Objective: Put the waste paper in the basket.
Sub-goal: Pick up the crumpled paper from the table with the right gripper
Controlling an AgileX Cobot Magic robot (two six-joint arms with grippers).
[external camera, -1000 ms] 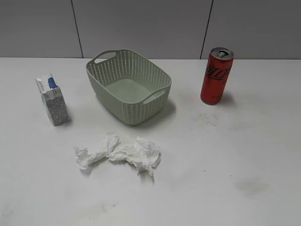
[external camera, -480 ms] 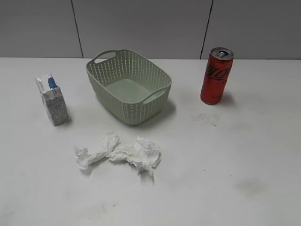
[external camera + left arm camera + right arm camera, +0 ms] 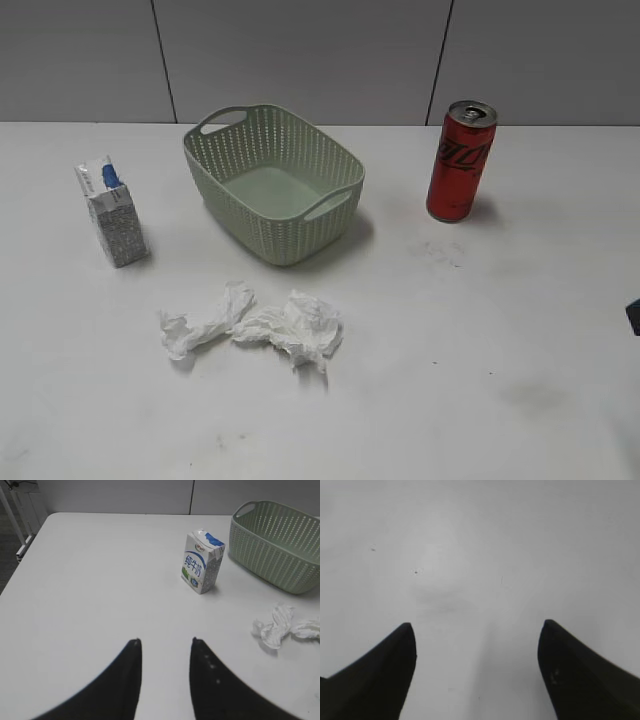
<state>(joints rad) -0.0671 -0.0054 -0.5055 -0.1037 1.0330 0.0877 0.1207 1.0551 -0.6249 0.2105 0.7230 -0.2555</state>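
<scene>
Two crumpled pieces of white waste paper lie on the white table in front of the basket, a left piece [image 3: 200, 326] and a larger right piece [image 3: 298, 328]. The pale green woven basket [image 3: 262, 235] stands empty behind them. My left gripper [image 3: 165, 641] is open and empty, over bare table well left of the paper [image 3: 276, 628] and the basket [image 3: 280, 550]. My right gripper [image 3: 477, 624] is open and empty over bare table. Only a small dark part of the right arm [image 3: 634, 315] shows at the right edge of the exterior view.
A small white and blue milk carton [image 3: 112, 212] stands left of the basket and also shows in the left wrist view [image 3: 201, 563]. A red drink can [image 3: 460, 160] stands to the right of the basket. A grey wall runs behind the table.
A small dark part of the right arm has come into the exterior view at the right edge. The paper, basket, carton and can have not moved.
</scene>
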